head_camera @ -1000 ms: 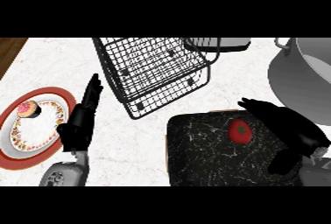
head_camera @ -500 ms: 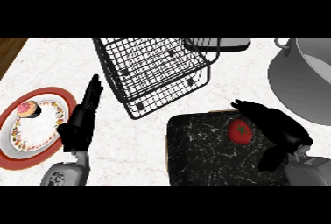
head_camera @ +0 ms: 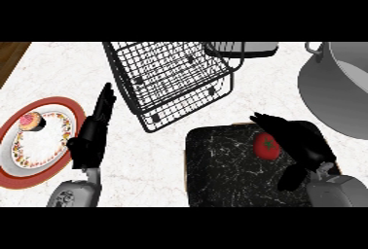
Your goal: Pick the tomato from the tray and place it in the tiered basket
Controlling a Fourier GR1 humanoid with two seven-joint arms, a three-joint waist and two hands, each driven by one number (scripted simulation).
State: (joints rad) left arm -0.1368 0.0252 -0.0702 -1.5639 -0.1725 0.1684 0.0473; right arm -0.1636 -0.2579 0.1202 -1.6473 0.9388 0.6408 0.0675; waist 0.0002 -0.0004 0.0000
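A red tomato (head_camera: 266,146) with a green stem lies on the dark marbled tray (head_camera: 230,170) at the lower right. My right hand (head_camera: 305,148) hovers over the tray just right of the tomato, fingers stretched past it and thumb hanging low; it is open and holds nothing. The black wire tiered basket (head_camera: 169,80) stands behind the tray, at the centre top. My left hand (head_camera: 92,133) rests open at the left, fingers pointing up, between the basket and a plate.
A red-rimmed plate (head_camera: 14,165) with a small pastry (head_camera: 32,121) sits at the far left. A large grey pot (head_camera: 338,92) stands at the right edge, close to my right hand. A grey container (head_camera: 241,48) is behind the basket.
My right hand has slid left and down over the tray, closing in beside the tomato. The tomato and my left hand have not moved.
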